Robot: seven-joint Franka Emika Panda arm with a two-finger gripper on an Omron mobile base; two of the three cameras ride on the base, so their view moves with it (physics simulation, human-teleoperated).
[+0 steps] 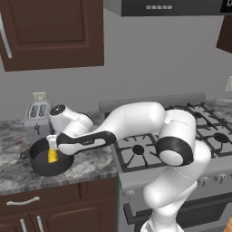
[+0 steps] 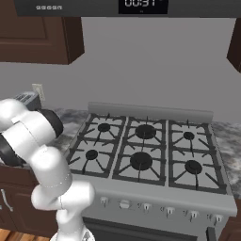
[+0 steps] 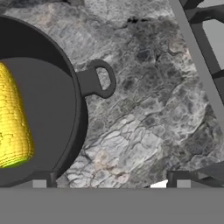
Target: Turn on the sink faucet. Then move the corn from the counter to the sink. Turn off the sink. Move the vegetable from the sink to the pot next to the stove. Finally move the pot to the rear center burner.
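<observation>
Corn (image 3: 13, 122) is lying inside the pot (image 3: 72, 105); released fingers (image 3: 109, 181) are straddling its rim, loop handle (image 3: 98, 78) lying just ahead.

Rendered home kitchen, gas stove (image 2: 146, 150), marbled counter (image 1: 86, 165), brown cabinets (image 1: 50, 31), toaster (image 1: 37, 118)

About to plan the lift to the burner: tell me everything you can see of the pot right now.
The pot is dark grey to black, round and shallow, with a matte metal look and small loop handles at its sides. It sits upright on the marbled counter, left of the stove, in front of the toaster. The corn lies inside. The open gripper hovers over its rim, gripping nothing.
</observation>
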